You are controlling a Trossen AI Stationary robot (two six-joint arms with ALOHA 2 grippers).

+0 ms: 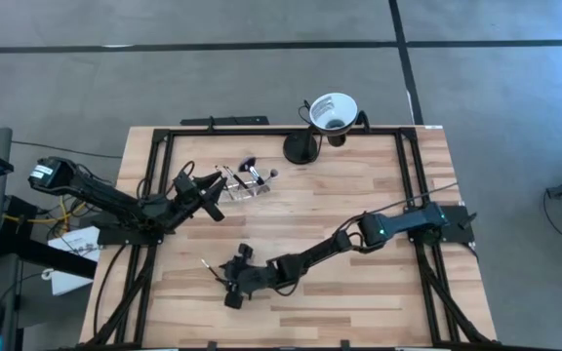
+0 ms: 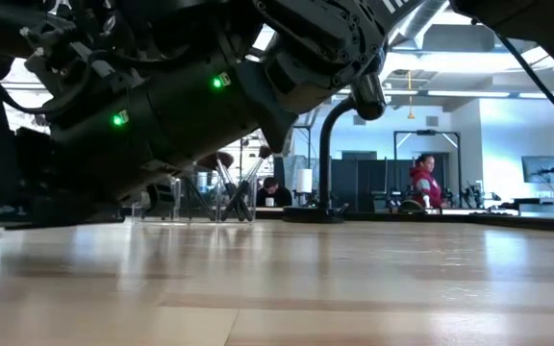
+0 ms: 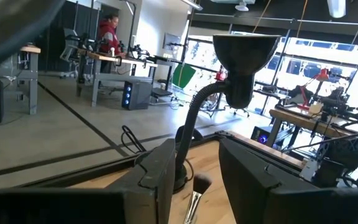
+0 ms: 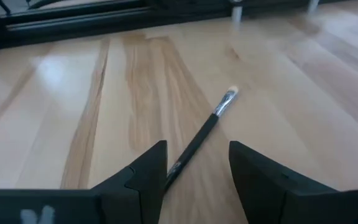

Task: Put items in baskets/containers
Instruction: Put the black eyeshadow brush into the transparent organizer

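Right wrist view gives you what the overhead cannot: a single brush lying flat on the pale wood-grain table, a slim dark handle ending in a silver ferrule and a small light bristle tip. Its handle end sits between the spread fingers of your right gripper, the tip pointing away ahead of them, and neither finger touches it. From the high view you only get that brush as a thin line just beside the right gripper near the table's front edge.

Your left gripper also stands apart, nothing clamped. Past its blocky dark fingers you see a fluffy brush head on a metal stem rising in the gap. Behind it stands the funnel cup on its curved black stand. The high view places the left gripper right against the clear holder, with several brushes inside
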